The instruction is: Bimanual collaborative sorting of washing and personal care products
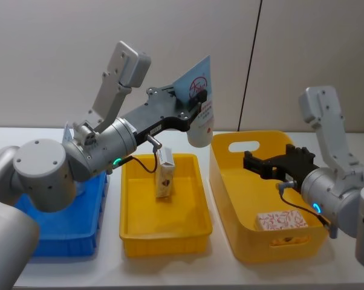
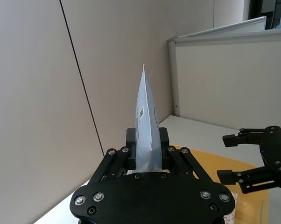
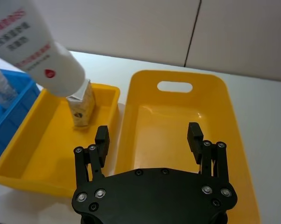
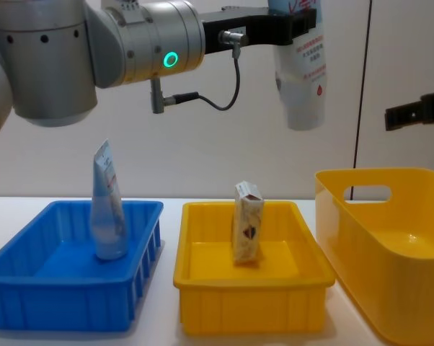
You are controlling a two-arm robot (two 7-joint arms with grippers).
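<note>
Your left tool (image 1: 196, 96) was up high, well off the worktop (image 1: 170, 273), clamped tight on a pale blue-white pouch (image 4: 301, 79). The fingers pinched it near the flat sealed end, which pointed up. The fat rounded end with the red mark hung down. In the chest view it sat in the air over the right-hand edge of the middle yellow tray (image 4: 246, 277), roughly above the gap between that tray and the big yellow bin (image 4: 354, 238), touching neither.

Your right tool (image 3: 148, 135) hovered over the big yellow bin with its jaws spread wide and nothing between them. It was lower than the left tool, off to its right, and well apart from the pouch.

The three containers sat side by side on the worktop: the blue bin (image 4: 58, 303) on the left, the tray in the middle, the big bin on the right.

In the middle yellow tray one small carton (image 4: 247, 223) stood upright, gable top up, around the centre of the tray floor. A second carton (image 1: 282, 220) lay flat on the floor of the big yellow bin, toward the near end and close to the right arm. In the blue bin a second pouch (image 4: 107, 209) stood on end, sealed edge up.
</note>
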